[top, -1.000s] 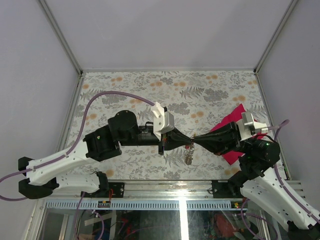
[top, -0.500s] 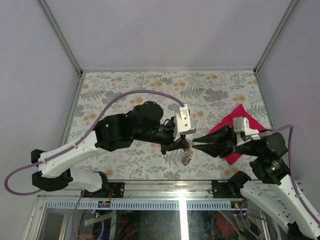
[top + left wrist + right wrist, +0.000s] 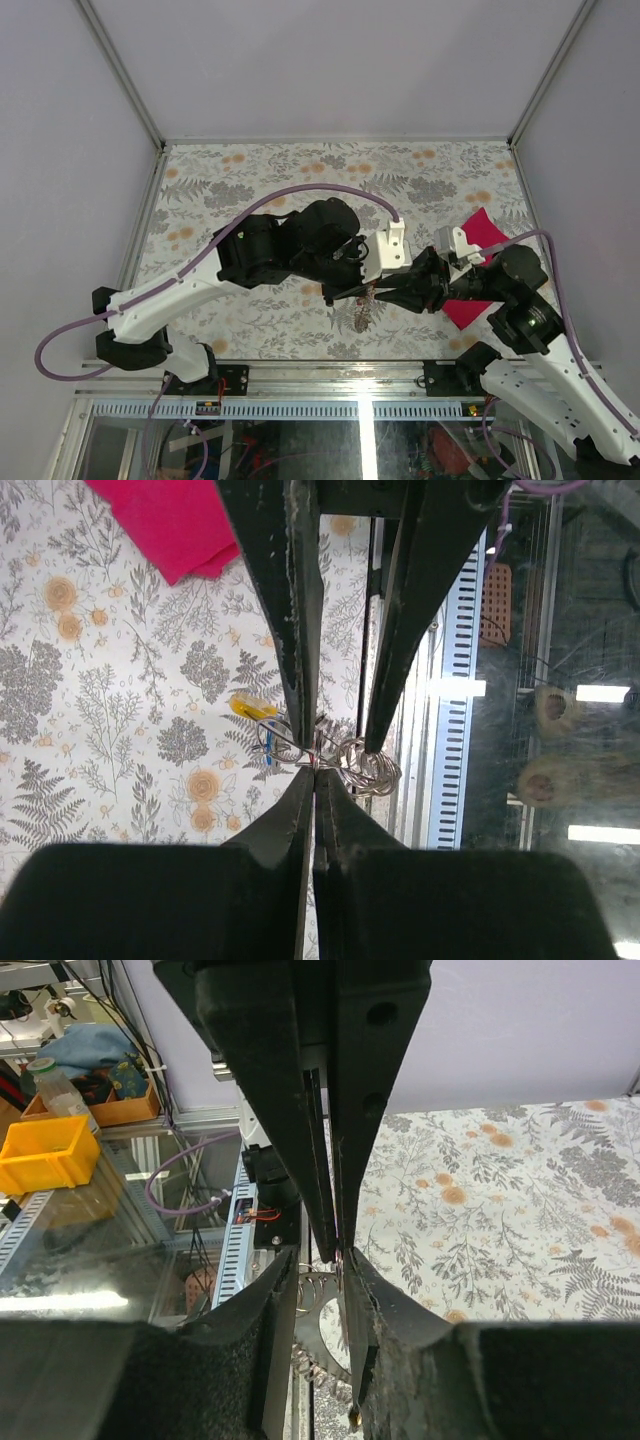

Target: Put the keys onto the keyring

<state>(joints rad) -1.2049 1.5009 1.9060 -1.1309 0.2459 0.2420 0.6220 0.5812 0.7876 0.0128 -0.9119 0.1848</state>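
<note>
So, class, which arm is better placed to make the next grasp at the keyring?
Right, probably. The left gripper is shut on the keyring, holding it up, while the right gripper is open with its fingers either side of it.

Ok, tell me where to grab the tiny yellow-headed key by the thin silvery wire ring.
Probably pinch the yellow-headed key by its yellow head, its widest visible part, coming from its free side; the left gripper and right gripper crowd the silvery wire ring opposite.

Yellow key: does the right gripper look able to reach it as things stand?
Probably yes. The yellow key sits just outside one finger of the open right gripper, nothing between them. The left gripper, shut on the keyring, crowds the spot.
</note>
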